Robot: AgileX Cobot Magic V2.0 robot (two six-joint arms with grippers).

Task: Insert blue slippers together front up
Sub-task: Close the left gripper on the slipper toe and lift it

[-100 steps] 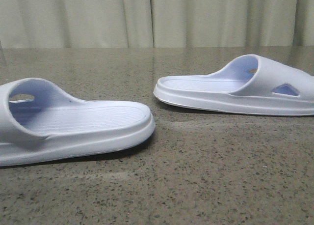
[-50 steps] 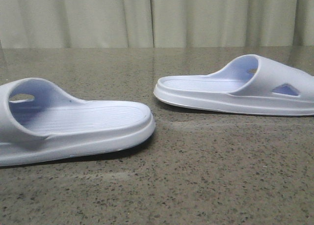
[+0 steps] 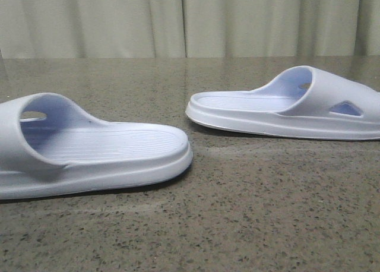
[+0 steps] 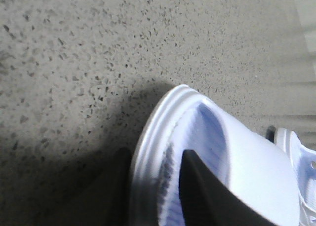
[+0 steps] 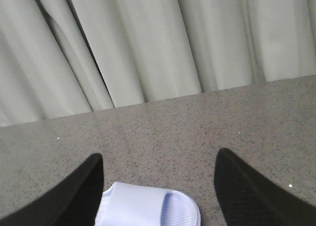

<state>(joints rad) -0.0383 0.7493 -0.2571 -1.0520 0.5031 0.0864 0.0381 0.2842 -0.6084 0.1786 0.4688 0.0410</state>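
Observation:
Two pale blue-white slippers lie on the speckled stone table (image 3: 237, 212). The left slipper (image 3: 89, 147) is near, at the left, its strap at the view's left edge. The right slipper (image 3: 285, 106) lies farther back at the right, its strap with a triangular cut-out at the right. In the left wrist view my left gripper (image 4: 155, 157) is shut on the left slipper's side rim (image 4: 148, 152), one finger outside, one on the footbed. My right gripper (image 5: 159, 154) is open above the right slipper (image 5: 148, 206), which lies between its fingers. Neither gripper shows in the front view.
A pale curtain (image 3: 190, 19) hangs behind the table's far edge. The right slipper also shows at the edge of the left wrist view (image 4: 301, 157).
The left slipper has shifted a little to the right and its strap end has risen slightly. The right slipper has not moved.

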